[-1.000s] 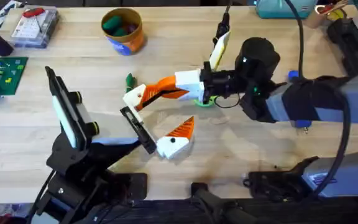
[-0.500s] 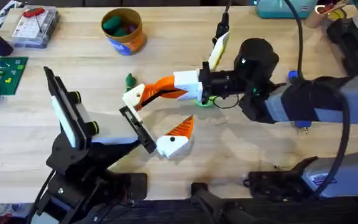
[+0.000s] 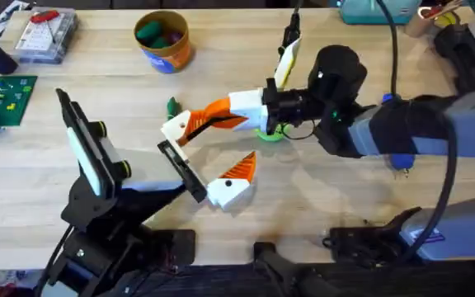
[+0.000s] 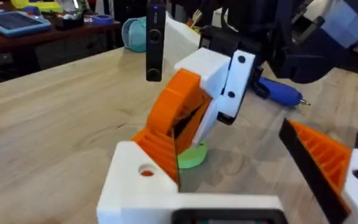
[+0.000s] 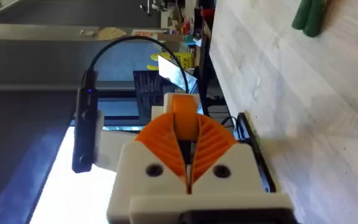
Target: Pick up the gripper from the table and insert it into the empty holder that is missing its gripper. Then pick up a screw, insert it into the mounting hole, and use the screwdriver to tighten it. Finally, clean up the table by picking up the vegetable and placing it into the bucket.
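Right tool barely shifted, gripper inside.

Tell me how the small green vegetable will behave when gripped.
The vegetable looks tiny and smooth, so probably light and apt to slip from the pads. It lies loose on the table beside the holder, so a nudge would likely slide it.
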Tool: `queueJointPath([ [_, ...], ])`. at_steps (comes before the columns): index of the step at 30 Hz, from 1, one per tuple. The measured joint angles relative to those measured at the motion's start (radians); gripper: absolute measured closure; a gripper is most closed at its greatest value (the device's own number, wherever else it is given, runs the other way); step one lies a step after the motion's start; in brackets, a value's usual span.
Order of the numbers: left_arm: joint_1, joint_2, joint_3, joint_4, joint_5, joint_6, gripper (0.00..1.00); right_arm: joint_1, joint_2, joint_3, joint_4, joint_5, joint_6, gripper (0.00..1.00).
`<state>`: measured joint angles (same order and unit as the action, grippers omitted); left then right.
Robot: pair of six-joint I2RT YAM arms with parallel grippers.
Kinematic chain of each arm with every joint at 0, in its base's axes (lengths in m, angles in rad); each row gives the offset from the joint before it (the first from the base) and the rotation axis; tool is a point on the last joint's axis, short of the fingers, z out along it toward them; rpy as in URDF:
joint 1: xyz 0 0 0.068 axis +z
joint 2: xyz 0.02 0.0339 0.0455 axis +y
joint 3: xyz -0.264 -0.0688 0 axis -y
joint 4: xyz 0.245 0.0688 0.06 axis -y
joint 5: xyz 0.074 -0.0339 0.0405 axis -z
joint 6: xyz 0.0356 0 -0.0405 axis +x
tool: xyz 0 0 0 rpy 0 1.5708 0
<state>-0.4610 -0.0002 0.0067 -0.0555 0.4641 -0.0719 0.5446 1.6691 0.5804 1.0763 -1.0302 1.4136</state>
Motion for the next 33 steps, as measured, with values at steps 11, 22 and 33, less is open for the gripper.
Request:
queueJointPath([
  [11, 0.000, 0.000, 0.000, 0.000, -0.013, 0.002, 0.010, 0.009, 0.000, 0.004, 0.000, 0.010, 0.000, 0.995],
  [22, 0.003, 0.000, 0.000, 0.000, -0.028, 0.005, 0.010, 0.028, -0.006, -0.012, 0.028, 0.064, 0.000, 0.995],
  [33, 0.003, 0.000, 0.000, 0.000, -0.026, 0.004, 0.010, 0.029, -0.009, -0.017, 0.023, 0.068, 0.000, 0.995],
])
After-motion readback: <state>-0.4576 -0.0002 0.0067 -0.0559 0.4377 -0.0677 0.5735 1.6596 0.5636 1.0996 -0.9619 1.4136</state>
